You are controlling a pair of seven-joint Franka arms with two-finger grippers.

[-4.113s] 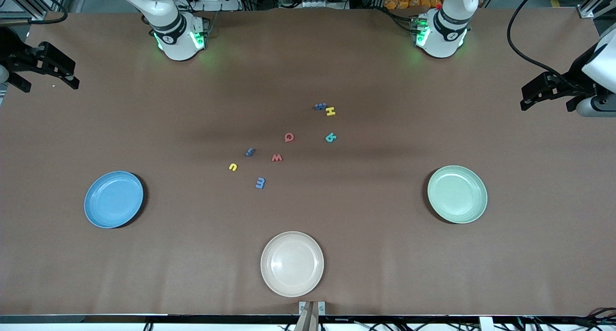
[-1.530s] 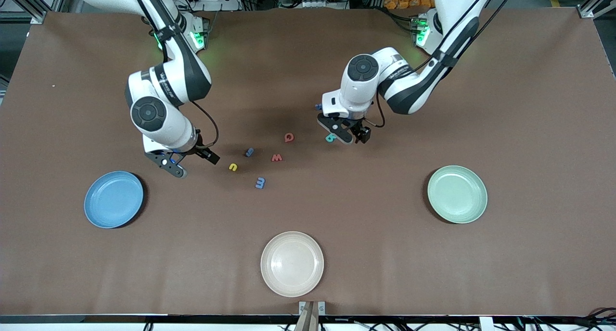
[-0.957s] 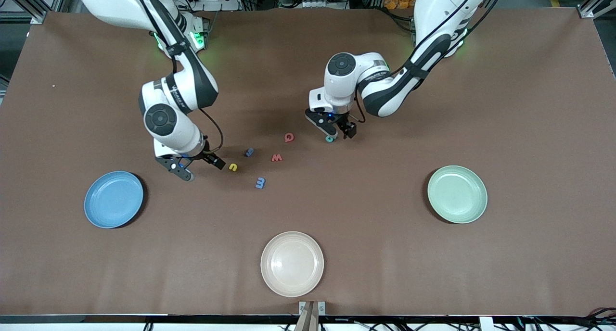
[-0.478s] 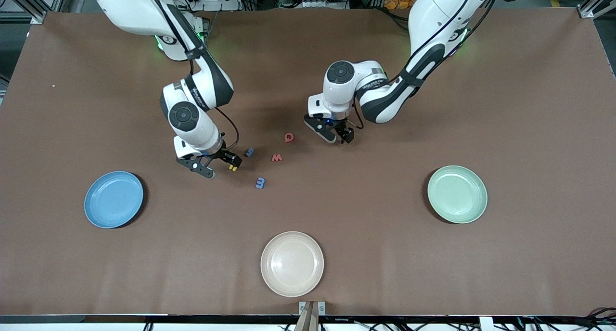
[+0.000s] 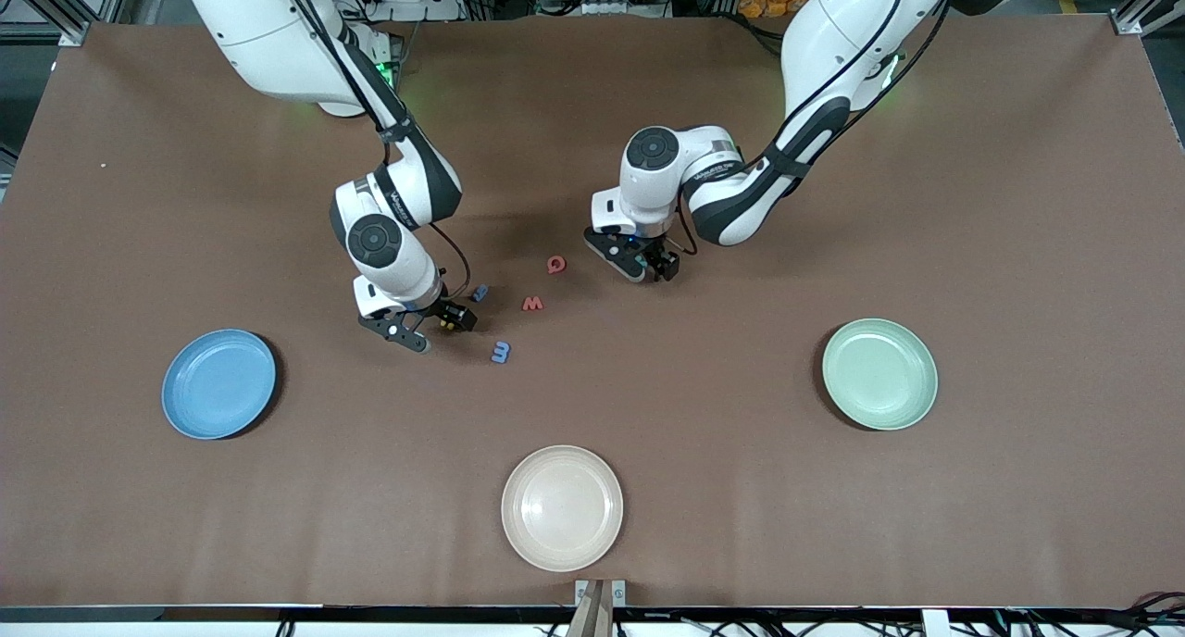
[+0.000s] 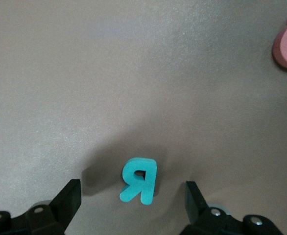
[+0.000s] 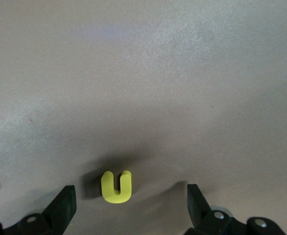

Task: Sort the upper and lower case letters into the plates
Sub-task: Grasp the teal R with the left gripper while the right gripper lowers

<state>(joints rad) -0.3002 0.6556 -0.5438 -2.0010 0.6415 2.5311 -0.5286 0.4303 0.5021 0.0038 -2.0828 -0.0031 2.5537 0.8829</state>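
Three plates sit on the worktop: sky-blue (image 5: pixel 219 383), cream (image 5: pixel 562 507), mint (image 5: pixel 879 374). Four letters show loose: blue (image 5: pixel 480 293), blue (image 5: pixel 501 351), red (image 5: pixel 532 303), red (image 5: pixel 555 265). Right gripper (image 5: pixel 429 327) straddles a yellow u (image 7: pixel 116 186), left gripper (image 5: pixel 645 265) a teal R (image 6: pixel 139 180), fingers spread.

Six letters (image 5: pixel 532 304) visible (perhaps more hidden); three plates (image 5: pixel 879 374); two arms (image 5: pixel 731 193).

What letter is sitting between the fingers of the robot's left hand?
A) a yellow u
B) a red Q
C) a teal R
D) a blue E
C: the left wrist view shows the teal R lying on the table between the open fingers of the left hand, not yet touched by either finger.
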